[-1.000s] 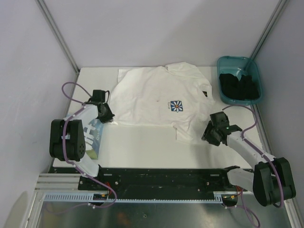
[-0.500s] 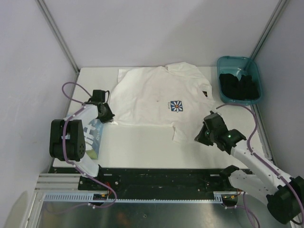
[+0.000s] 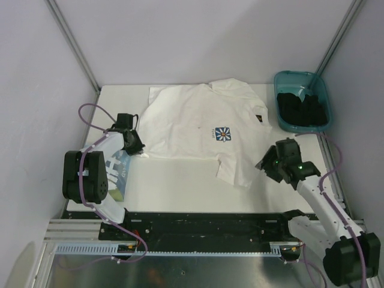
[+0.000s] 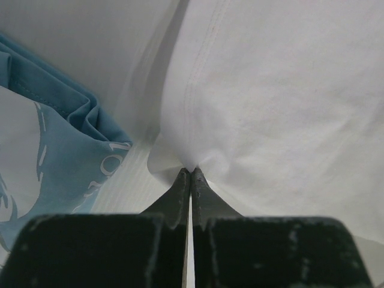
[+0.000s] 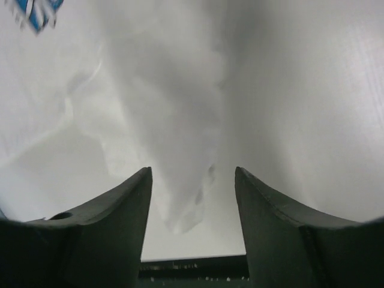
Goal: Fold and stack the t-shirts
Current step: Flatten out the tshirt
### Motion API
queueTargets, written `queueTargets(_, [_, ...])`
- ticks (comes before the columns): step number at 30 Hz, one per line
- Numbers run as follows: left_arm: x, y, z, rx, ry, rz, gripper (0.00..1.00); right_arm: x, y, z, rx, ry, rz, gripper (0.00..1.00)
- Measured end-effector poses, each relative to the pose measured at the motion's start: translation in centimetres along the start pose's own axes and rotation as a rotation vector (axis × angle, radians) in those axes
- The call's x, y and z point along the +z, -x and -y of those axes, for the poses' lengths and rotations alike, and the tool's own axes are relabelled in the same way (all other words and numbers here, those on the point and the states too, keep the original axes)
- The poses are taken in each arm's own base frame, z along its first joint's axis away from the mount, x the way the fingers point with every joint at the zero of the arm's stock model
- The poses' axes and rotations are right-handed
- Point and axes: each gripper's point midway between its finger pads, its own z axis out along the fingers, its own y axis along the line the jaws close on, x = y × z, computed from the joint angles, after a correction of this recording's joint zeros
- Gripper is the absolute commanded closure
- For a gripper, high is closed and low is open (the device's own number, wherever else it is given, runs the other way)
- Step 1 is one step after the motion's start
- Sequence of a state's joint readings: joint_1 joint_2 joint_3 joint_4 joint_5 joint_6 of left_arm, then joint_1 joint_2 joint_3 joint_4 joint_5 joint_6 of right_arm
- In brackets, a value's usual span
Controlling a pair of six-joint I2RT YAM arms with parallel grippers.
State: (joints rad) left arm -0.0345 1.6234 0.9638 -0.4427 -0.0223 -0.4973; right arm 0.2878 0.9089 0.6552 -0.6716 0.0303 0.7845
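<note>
White cotton covers most of the surface (image 3: 180,186): the white tee (image 3: 192,123) lies spread out with its daisy print (image 3: 223,133) facing up, the hem toward the left. The left claw (image 3: 135,146) is closed on the tee's near left corner. The left wrist view shows only a small peak of cloth pinched between the tips. The right claw (image 3: 264,165) stands open at the rumpled near right corner, and in its wrist view a ridge of fabric runs between the spread fingers.

That left pinch looks shallow, so I judge that a firm pull could let the corner slip free. If the right claw closes on the ridge as it lies, it may take only one layer or a loose wrinkle and the fold would come out skewed. The second tee (image 3: 118,170), with its light-blue graphic, sits under the left arm and could be dragged along.

Most of that second tee is hidden by the arm. The dark things in the teal bin (image 3: 294,73) cannot be identified. Whether the right fingers touch the cloth is unclear.
</note>
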Motion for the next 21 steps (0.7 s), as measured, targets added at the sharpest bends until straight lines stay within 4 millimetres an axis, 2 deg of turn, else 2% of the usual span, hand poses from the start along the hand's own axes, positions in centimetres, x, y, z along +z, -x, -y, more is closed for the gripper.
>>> queueTargets(3, [0.0,0.0,0.0,0.000,0.000,0.000,1.00,0.5,2.6,2.1,0.068,-0.060,0.059,0.52])
queueTargets(7, [0.0,0.1,0.0,0.001,-0.002,0.001,1.00,2.1,4.7,3.6,0.117,-0.104,0.087,0.54])
queueTargets(13, [0.0,0.0,0.1,0.000,-0.004,-0.001,1.00,4.8,6.4,4.0,0.138,-0.113,0.098,0.53])
queueTargets(21, [0.1,0.1,0.2,0.001,-0.005,-0.001,1.00,7.8,7.6,3.8,0.138,-0.099,0.110,0.52])
